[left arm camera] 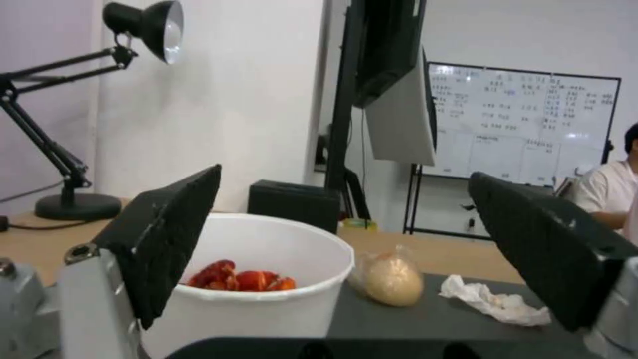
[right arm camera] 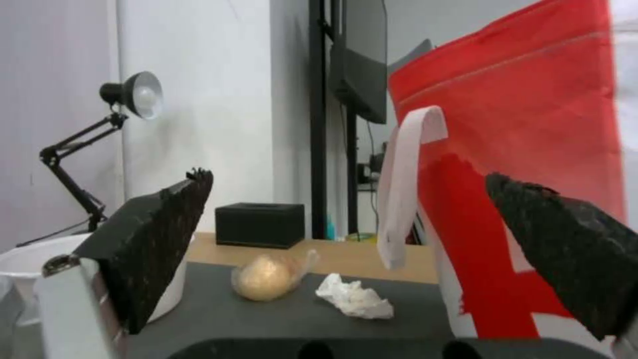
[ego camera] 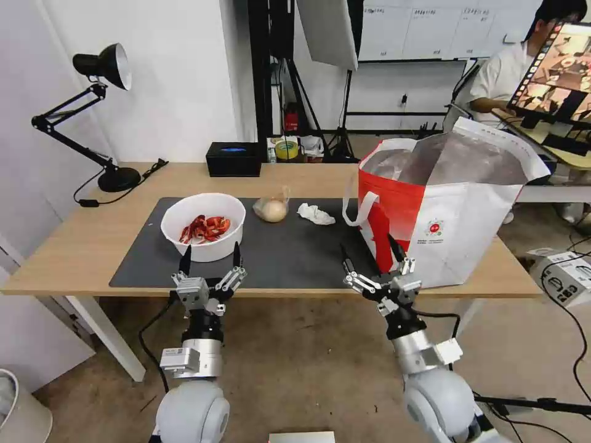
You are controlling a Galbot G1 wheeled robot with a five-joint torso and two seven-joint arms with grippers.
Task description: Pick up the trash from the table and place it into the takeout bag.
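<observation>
Trash waits on a light-wood table [ego camera: 86,246] as a two-armed robot holds both claws at the near edge. At eight o'clock in the head view, the left gripper [ego camera: 210,259] hovers with its fingers spread wide, just short of the white bowl of red crayfish shells [ego camera: 203,226], touching nothing. At about five o'clock, the right gripper [ego camera: 371,257] is likewise spread and empty, held just in front of the red lower corner of the takeout bag [ego camera: 443,209]. The bowl stands on the near left part of the dark grey mat [ego camera: 289,252]. Right of it, toward three o'clock, the clear bag with a pale round bun [ego camera: 271,208] lies on the mat, with the crumpled white tissue [ego camera: 315,213] just beside it toward three o'clock, the two apart. The red-and-white bag stands upright at three o'clock, partly on the mat, its mouth open on silver foil lining and a white loop handle [ego camera: 359,208] hanging toward the tissue. Along the table's far edge sit a black rectangular box [ego camera: 233,159] at twelve o'clock and a black desk lamp [ego camera: 92,117] at ten o'clock.
</observation>
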